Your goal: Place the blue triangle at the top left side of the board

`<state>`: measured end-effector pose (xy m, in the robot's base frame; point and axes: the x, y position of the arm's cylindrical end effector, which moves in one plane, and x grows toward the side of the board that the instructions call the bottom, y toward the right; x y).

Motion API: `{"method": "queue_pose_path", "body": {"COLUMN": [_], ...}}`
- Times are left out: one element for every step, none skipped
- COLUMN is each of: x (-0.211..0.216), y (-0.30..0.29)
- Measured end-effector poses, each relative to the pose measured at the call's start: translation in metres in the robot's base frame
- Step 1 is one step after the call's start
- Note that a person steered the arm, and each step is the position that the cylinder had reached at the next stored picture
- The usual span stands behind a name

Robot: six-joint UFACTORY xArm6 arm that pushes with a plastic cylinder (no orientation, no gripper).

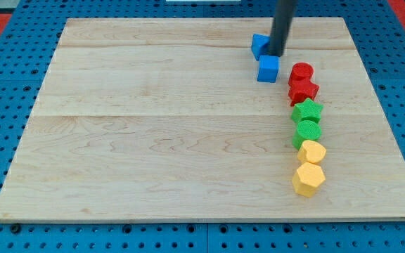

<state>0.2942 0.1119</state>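
Note:
A blue block (259, 46), likely the triangle, lies near the board's top edge, right of centre, partly hidden by my rod. My tip (275, 54) sits against its right side. A blue cube (268, 69) lies just below the tip, close to it.
At the view's right a column of blocks runs downward: a red cylinder (301, 72), a red star (303, 90), a green star (307, 110), a green round block (308, 131), a yellow block (313, 151) and a yellow hexagon (309, 178). The wooden board (153, 126) rests on a blue pegboard.

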Motion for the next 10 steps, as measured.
{"method": "queue_pose_path", "body": {"x": [-0.01, -0.019, -0.022, -0.026, -0.037, -0.048, -0.051, -0.066, -0.078, -0.061], "y": [-0.035, -0.042, -0.034, -0.016, -0.007, -0.025, -0.085, -0.093, -0.101, -0.158]}}
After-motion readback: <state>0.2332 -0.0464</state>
